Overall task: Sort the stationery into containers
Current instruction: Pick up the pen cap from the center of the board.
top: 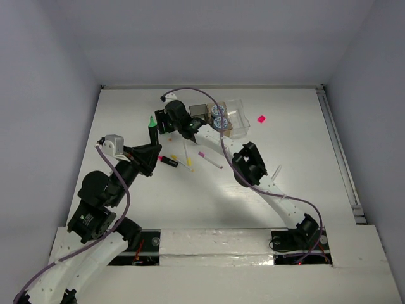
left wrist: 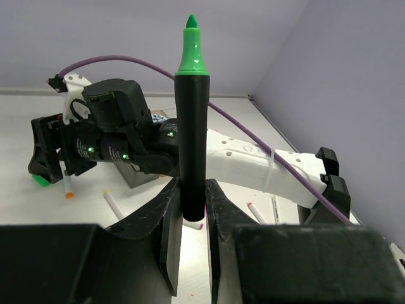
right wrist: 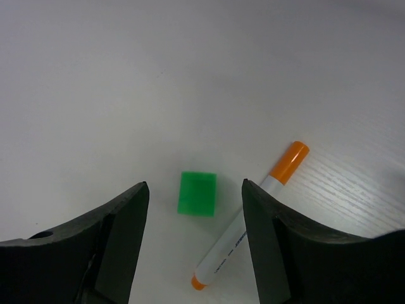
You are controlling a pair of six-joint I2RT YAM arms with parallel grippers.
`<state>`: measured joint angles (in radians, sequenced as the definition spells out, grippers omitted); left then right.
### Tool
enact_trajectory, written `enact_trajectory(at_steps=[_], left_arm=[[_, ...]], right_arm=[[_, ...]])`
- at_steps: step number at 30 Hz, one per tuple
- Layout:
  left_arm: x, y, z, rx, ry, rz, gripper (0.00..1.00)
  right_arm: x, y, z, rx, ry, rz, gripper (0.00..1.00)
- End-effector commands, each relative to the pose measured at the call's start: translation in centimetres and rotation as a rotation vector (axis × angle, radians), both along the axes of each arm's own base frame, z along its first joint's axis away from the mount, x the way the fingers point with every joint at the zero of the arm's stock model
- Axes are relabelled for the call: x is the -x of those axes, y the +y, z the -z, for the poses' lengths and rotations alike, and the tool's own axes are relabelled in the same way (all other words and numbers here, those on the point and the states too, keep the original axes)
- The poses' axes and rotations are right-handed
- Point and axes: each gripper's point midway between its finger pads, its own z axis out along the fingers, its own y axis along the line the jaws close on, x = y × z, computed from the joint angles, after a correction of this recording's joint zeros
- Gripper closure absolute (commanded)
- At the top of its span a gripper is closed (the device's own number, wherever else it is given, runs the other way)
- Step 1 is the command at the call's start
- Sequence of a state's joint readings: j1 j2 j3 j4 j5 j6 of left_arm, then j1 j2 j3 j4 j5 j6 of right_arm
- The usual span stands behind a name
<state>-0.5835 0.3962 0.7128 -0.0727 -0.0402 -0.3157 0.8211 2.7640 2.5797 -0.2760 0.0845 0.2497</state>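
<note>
Our left claw (left wrist: 193, 204) is clamped on the lower barrel of a black marker (left wrist: 192, 139), uncapped, green tip up, held upright and seemingly clear of the desk (right wrist: 190, 76), left of the joined bins (top: 243, 111). We judge the marker light, stiff and smooth, so a grip low on the barrel may let it tip. Our right claw (right wrist: 194, 187) stands apart over the marker's green cap (right wrist: 197, 194) lying flat on the desk, with an orange-capped pen (right wrist: 250, 221) just beside it. The cap looks small, light and smooth, and we would pinch its opposite edges. Print on the pen's barrel is too small to read.
</note>
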Motion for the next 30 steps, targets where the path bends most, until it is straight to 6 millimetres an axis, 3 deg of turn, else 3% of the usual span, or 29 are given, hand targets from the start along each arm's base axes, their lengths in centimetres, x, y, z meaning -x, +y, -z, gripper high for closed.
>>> enact_trajectory(at_steps=[1, 5, 8, 15, 21, 30], left_arm=[[0.7, -0.3, -2.0, 0.036, -0.073, 0.035, 1.0], [0.8, -0.4, -1.9, 0.039, -0.07, 0.041, 1.0], [0.7, -0.5, -1.7, 0.045, -0.057, 0.043, 1.0], [0.5, -0.8, -1.5, 0.049, -0.045, 0.046, 1.0], [0.5, -0.7, -1.7, 0.043, -0.055, 0.044, 1.0], [1.6, -0.9, -2.3, 0.041, -0.088, 0.087, 1.0]], right_arm=[[0.3, 1.6, -1.7, -0.107, 0.016, -0.02, 0.35], [0.8, 1.0, 2.3, -0.104, 0.125, 0.004, 0.38], [1.2, 0.8, 4.1, -0.097, 0.159, 0.017, 0.38], [0.7, 0.2, 3.6, -0.075, 0.127, 0.04, 0.32], [1.4, 0.1, 5.3, -0.01, 0.125, 0.062, 0.43], [1.5, -0.3, 5.7, 0.069, 0.091, 0.09, 0.44]])
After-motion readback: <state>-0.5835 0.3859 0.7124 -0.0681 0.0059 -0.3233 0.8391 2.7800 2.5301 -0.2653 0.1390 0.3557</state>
